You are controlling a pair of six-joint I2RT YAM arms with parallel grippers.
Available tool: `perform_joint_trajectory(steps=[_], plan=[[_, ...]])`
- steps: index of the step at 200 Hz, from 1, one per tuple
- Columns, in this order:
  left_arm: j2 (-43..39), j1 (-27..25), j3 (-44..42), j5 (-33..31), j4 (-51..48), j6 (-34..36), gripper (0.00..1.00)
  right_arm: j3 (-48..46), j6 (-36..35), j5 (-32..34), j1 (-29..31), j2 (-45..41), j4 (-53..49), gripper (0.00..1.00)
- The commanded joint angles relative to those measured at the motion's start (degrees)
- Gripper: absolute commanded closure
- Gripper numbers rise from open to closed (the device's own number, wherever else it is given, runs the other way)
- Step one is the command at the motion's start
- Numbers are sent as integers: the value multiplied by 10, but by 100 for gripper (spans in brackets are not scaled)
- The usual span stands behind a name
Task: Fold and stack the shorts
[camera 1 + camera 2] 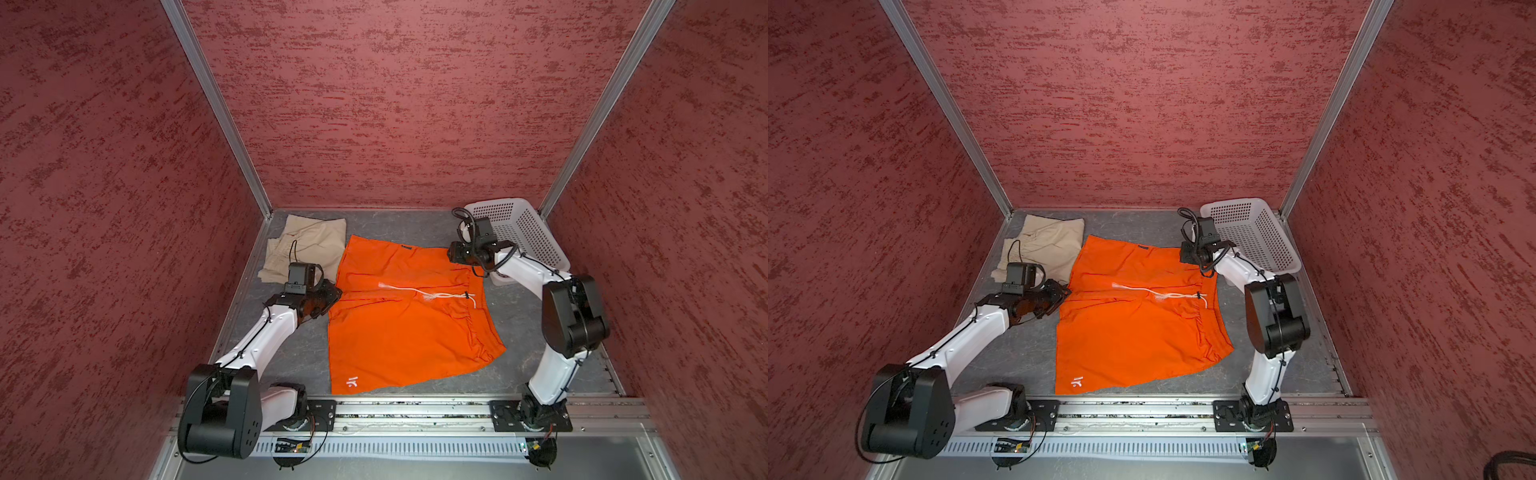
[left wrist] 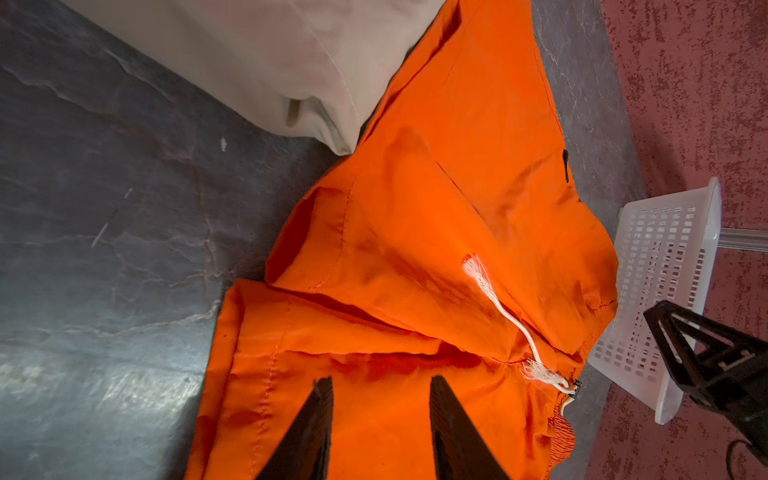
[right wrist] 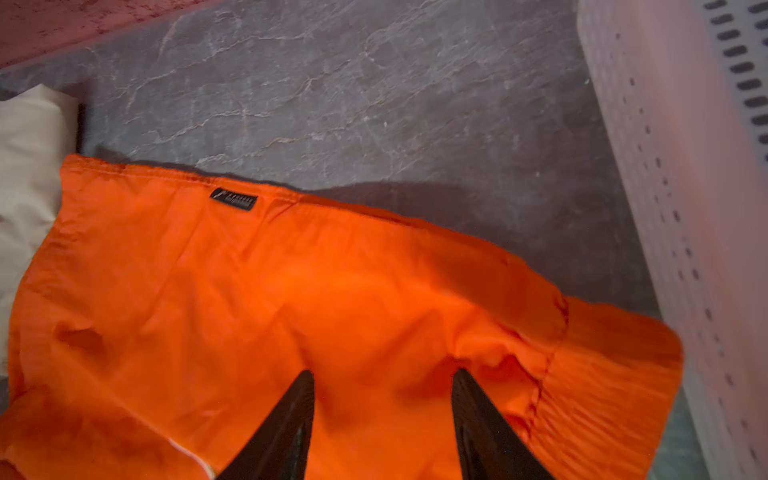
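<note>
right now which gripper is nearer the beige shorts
Left. The left gripper sits just beside the beige shorts; the right gripper is across the orange shorts, by the basket.

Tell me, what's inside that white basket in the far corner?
Nothing shows inside: in both top views the white basket shows only its own perforated floor and walls. Its near corner is covered by the right arm, so that bit cannot be checked.

Orange shorts [image 1: 399, 332] — matt cloth, perhaps synthetic

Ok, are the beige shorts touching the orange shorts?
Touching. In the left wrist view the folded corner of the beige shorts rests against the edge of the orange shorts, with no gap between them.
</note>
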Motion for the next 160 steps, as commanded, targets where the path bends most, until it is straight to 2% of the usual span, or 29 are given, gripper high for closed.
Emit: perform_joint_trajectory(steps=[1,64,106,124,160], plan=[[6,-2,3,-8,15,15,59,57,-22,-12,-23,41,16,45],[39,-3,6,0,27,15,59,164,-22,1,-75,140,3,45],[56,-5,10,4,37,16,60,206,-24,-31,-86,156,-9,47],[63,-10,9,3,38,16,60,161,-27,-41,-66,109,4,50],[78,-15,5,-7,47,15,61,-41,-4,-54,8,-51,76,57]])
